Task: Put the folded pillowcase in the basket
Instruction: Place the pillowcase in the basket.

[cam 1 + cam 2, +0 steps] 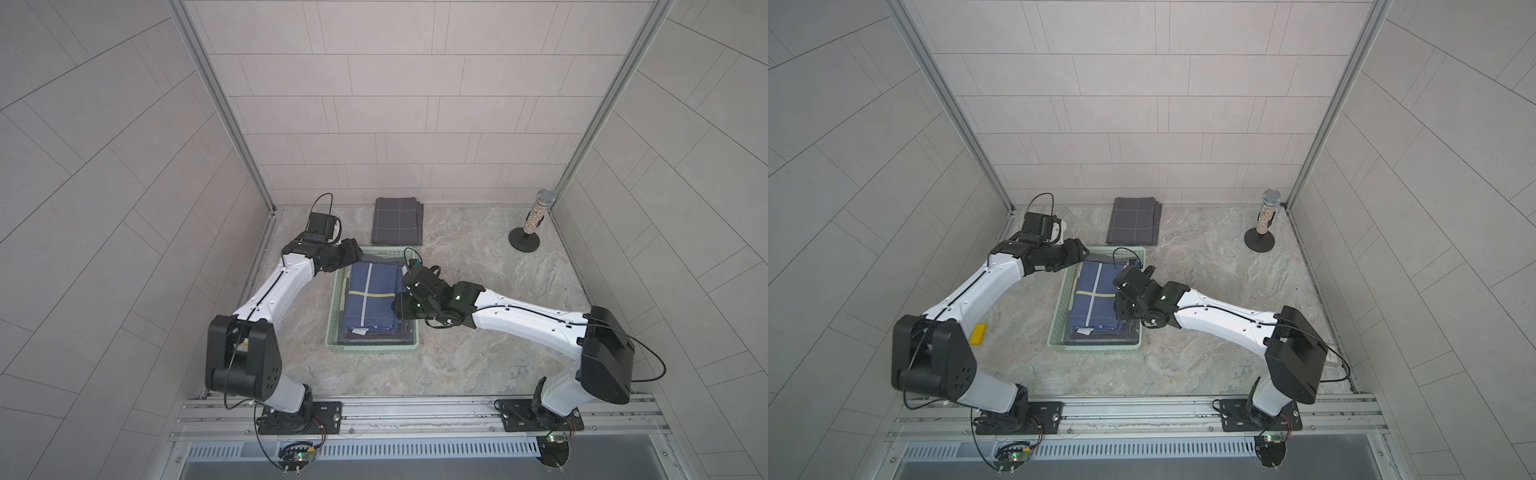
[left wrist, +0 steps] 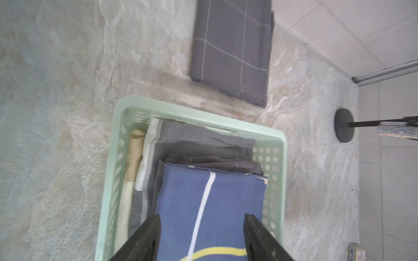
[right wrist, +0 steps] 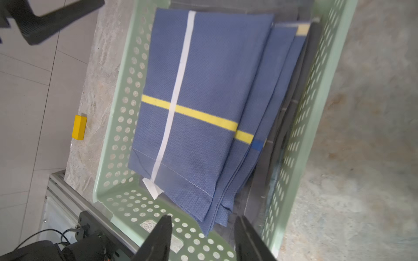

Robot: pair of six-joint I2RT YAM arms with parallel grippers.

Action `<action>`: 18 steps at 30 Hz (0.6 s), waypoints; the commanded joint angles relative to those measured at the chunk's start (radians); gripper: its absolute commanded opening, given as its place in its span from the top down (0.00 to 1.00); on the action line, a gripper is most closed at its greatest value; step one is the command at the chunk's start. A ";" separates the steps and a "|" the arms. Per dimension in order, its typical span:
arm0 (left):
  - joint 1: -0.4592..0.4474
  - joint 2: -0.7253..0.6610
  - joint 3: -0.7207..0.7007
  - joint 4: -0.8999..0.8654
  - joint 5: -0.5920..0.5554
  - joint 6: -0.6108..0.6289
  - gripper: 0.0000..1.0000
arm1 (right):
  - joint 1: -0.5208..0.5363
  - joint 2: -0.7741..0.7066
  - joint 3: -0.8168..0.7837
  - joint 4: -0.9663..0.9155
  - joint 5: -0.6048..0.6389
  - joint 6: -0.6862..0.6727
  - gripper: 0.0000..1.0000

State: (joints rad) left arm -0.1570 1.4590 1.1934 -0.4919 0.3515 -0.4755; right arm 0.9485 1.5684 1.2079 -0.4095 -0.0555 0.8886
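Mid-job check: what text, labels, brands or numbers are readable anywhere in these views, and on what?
No text can be read in any view.
White tag at the blue pillowcase hem: no legible print.
Small box at the edge of the left wrist view: markings too blurred to read.
Basket and yellow block: no lettering visible.

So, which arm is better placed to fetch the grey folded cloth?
Probably left: the left gripper, open, hangs over the basket's far end, nearest the grey folded cloth; the right gripper is over its near half.
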 commanded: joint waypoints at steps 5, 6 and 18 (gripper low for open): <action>0.005 -0.078 -0.118 0.035 0.066 -0.085 0.84 | 0.000 0.167 0.116 -0.021 -0.041 -0.076 0.83; 0.005 -0.071 -0.125 0.022 0.064 -0.101 0.90 | -0.006 0.194 0.123 -0.011 -0.057 -0.075 0.84; 0.004 -0.142 -0.243 -0.002 0.125 -0.125 0.92 | -0.011 0.351 0.092 0.080 -0.162 -0.029 0.81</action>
State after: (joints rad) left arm -0.1570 1.3735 0.9630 -0.4786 0.4530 -0.6029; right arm 0.9344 1.9045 1.2858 -0.3286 -0.1810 0.8616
